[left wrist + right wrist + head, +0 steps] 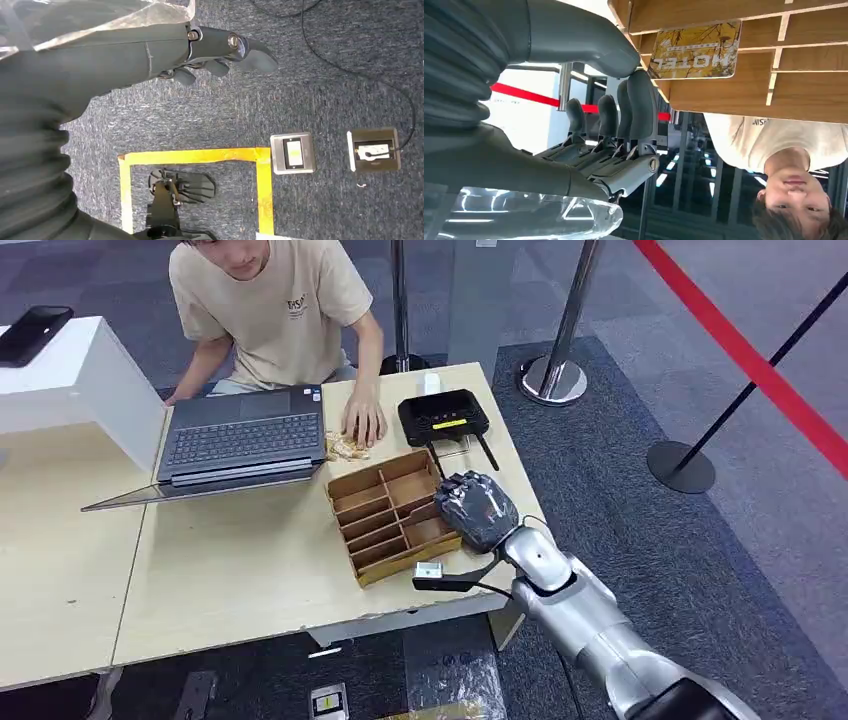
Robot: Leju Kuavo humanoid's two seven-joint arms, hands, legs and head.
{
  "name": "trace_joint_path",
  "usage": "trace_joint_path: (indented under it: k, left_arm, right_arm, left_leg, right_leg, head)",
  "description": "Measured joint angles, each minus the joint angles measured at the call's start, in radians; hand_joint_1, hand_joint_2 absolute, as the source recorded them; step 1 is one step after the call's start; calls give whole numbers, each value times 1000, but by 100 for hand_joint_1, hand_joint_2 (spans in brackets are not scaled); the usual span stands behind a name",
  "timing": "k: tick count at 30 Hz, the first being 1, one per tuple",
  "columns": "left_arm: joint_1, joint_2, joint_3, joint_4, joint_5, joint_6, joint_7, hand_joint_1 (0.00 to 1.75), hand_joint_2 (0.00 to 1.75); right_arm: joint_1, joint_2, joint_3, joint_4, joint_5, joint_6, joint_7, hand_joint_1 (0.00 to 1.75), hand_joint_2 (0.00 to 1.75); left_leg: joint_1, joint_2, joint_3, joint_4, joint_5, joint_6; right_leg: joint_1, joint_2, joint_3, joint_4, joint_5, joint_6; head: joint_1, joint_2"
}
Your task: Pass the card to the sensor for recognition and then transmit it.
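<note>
Card [694, 50] pinched at corner by right robot hand [624, 100].

Head view: high on the robot, facing forward and down across the wooden table [250, 570], well back from it.

Right wrist view: close behind the right hand [614, 125], picture turned upside down, very near the wooden divider box [734, 95], looking past it toward the person [774, 145].

Left wrist view: behind the left hand [220, 50], pointing down at carpet floor [320, 90].

Head and right wrist views share the box [392, 515], the right hand [476, 510] and the person [280, 310].
</note>
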Motion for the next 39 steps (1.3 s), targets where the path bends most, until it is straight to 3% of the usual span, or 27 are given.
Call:
trace_joint_path:
  k: [39]
  left_arm:
    - [0, 0, -1, 0, 0, 0, 0, 0, 175]
  right_arm:
    - [-4, 0, 2, 5, 0, 0, 0, 113, 175]
  left_leg:
    - [0, 0, 0, 0, 0, 0]
  right_leg:
    - [0, 0, 0, 0, 0, 0]
  head:
    - [0, 0]
